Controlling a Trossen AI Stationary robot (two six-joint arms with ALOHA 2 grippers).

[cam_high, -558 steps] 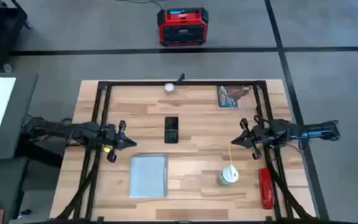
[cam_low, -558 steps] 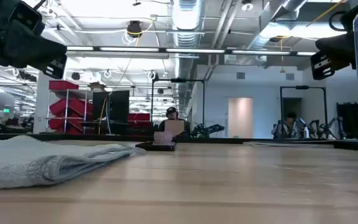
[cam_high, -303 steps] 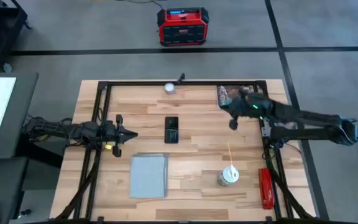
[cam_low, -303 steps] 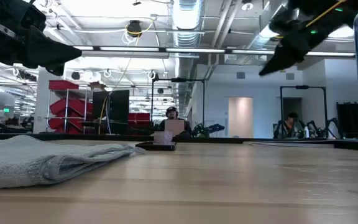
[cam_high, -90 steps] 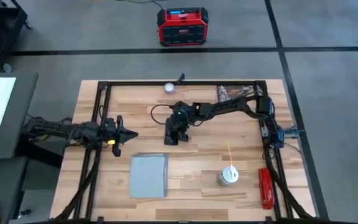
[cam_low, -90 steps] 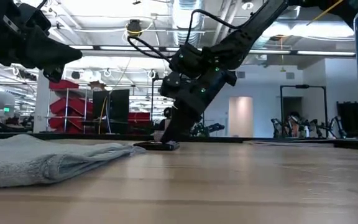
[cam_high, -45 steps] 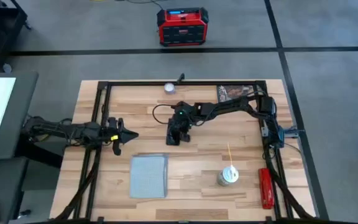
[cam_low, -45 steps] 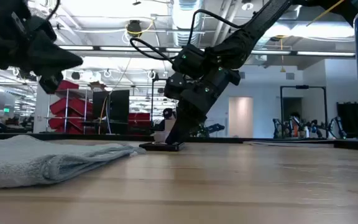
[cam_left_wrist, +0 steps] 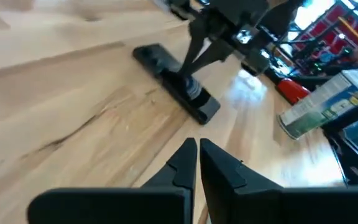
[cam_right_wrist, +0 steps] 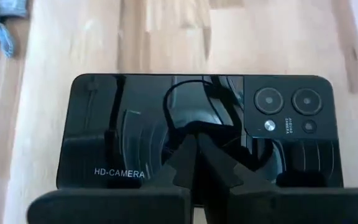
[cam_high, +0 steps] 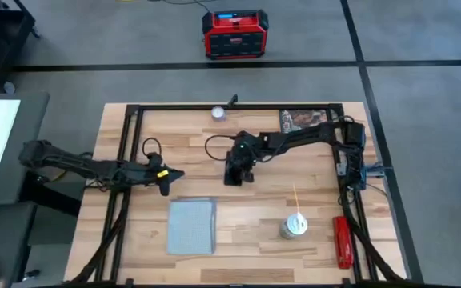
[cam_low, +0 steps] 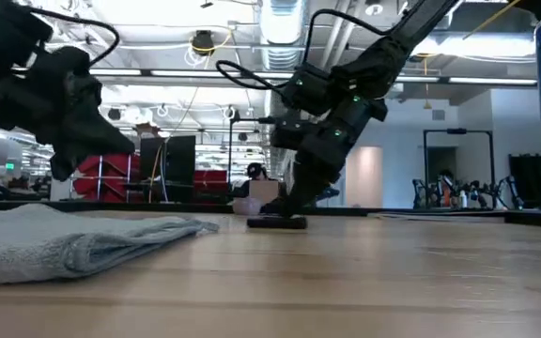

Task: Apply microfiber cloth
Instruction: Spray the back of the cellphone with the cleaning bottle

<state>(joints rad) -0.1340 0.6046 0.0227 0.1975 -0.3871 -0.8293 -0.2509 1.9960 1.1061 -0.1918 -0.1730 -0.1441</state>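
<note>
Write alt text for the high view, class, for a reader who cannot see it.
Seen from above, the right gripper presses shut fingers onto a black phone mid-table. The left gripper, also shut, hovers over bare wood just above the flat grey-blue cloth, touching nothing. A wipes tub and picture card sit to the right.

microfiber cloth (cam_high: 191,226): pale grey-blue rectangle, flat on the table's near-left area, long side running front-back, slightly rumpled edges in low view, nothing touching it.
</note>
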